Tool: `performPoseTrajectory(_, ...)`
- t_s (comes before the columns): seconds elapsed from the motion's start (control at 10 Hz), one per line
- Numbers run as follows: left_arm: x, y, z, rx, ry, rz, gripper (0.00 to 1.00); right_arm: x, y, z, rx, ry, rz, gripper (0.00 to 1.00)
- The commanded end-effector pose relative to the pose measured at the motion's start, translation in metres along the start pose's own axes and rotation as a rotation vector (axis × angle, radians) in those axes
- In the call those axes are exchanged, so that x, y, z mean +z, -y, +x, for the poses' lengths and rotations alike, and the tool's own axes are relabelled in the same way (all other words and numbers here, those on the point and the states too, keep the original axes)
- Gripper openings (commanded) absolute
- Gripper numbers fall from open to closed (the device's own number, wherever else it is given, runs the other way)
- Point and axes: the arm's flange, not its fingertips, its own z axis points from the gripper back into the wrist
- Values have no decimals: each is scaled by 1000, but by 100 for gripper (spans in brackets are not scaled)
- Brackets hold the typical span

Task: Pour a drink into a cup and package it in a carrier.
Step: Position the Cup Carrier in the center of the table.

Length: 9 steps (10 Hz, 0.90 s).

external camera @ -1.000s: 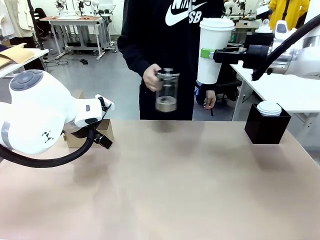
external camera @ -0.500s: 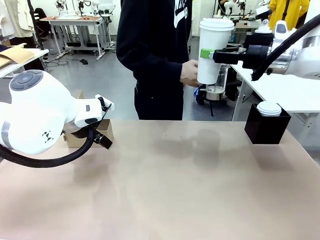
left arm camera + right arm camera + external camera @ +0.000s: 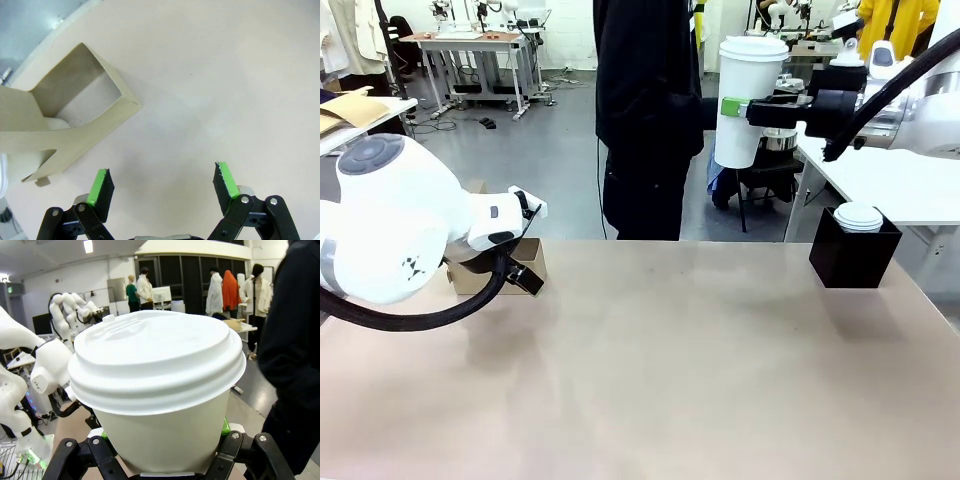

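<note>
A tan worktop (image 3: 670, 380) fills the near side, with grey floor (image 3: 540, 160) beyond it. Metal-legged tables (image 3: 470, 42) stand at the far left, cables (image 3: 485, 123) on the floor near them, and a white table (image 3: 895, 190) sits to the right. Overhead, a ceiling light (image 3: 88, 246) glows above a white wall (image 3: 60, 282) and dark panels (image 3: 195, 277).

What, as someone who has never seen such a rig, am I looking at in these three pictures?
Two white robot arms share a table with a person standing opposite. The wide picture is from a fixed camera between the arms; the other two from a camera on each wrist. The left end effector is open, empty, beside a brown cardboard carrier on the table. The right end effector is shut on a white lidded paper cup, held in the air. A black box, a white lid at its top, stands at the table's right.
</note>
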Motion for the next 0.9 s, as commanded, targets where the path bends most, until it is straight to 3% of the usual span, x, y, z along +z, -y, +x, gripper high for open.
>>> performPoseTrajectory(0.0,50,-7,16,68,-17,-15,100,-2,-1,3,4,7,-5,80)
performPoseTrajectory(0.2,108,-13,37,123,-34,-2,100,-2,-1,3,4,7,-5,80)
performPoseTrajectory(0.5,170,-54,79,238,-42,35,100,-2,-1,3,4,7,-5,80)
performPoseTrajectory(0.8,162,-70,144,360,-119,56,100,-2,-1,3,4,7,-5,80)
